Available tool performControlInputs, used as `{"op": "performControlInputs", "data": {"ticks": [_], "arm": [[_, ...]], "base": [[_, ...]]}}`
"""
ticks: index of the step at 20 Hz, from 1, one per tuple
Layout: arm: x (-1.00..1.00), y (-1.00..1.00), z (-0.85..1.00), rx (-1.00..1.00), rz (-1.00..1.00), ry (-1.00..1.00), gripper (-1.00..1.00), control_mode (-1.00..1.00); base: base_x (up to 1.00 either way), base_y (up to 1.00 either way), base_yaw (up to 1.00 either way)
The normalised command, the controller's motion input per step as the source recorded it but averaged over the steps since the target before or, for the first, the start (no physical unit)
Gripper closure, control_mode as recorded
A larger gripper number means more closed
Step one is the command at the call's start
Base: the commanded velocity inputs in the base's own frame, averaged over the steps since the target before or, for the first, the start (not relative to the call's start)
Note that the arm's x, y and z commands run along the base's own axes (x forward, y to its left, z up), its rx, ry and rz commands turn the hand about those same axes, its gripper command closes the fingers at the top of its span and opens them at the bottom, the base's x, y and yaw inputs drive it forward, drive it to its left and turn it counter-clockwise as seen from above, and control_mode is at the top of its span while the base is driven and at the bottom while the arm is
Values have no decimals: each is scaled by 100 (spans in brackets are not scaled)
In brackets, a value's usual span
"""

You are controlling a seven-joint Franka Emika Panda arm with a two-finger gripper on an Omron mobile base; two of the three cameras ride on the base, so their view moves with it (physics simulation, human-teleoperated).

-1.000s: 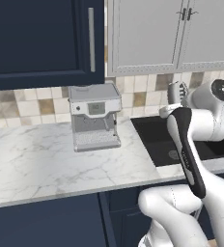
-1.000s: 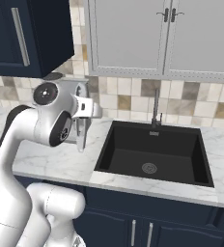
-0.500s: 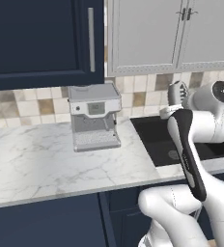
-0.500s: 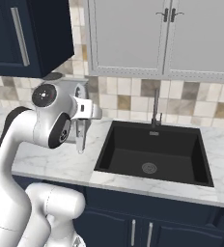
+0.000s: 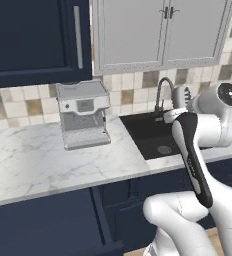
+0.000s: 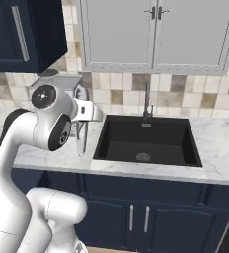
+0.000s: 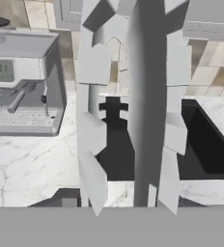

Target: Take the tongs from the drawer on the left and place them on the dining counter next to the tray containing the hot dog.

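Note:
My gripper point(image 6: 80, 124) is shut on the tongs point(image 6: 81, 142), slim grey metal arms that hang down from the hand over the marble counter's front edge, left of the sink. In the left base view the tongs point(image 5: 181, 95) stick up past the gripper point(image 5: 176, 108) in front of the faucet. Seen from the hand, the tongs point(image 7: 147, 120) run lengthwise through the middle of the picture, scalloped edges on both sides. The dining counter, the tray and the hot dog are out of view. I cannot pick out the drawer among the navy fronts below the counter.
A silver coffee machine point(image 5: 83, 115) stands on the marble counter point(image 5: 33, 160) left of the black sink point(image 6: 146, 141) with its faucet point(image 6: 147, 99). Grey wall cabinets point(image 6: 151, 34) and a navy one point(image 5: 33, 40) hang above. Navy base cabinets point(image 6: 146, 217) run below.
The whole scene has slid a little to the left in both base views, so the camera has moved. The arm keeps its pose with the tongs held.

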Motion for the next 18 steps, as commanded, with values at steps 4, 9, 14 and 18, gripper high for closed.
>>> {"op": "performControlInputs", "data": {"ticks": [4,9,14,18], "arm": [[0,0,0,0,0,0,100,100],[0,0,0,0,0,0,100,100],[0,0,0,0,0,0,100,100],[0,0,0,0,0,0,100,100]], "base": [[-20,-30,-30],[1,-42,-35],[23,-51,-30],[23,-50,-30]]}}
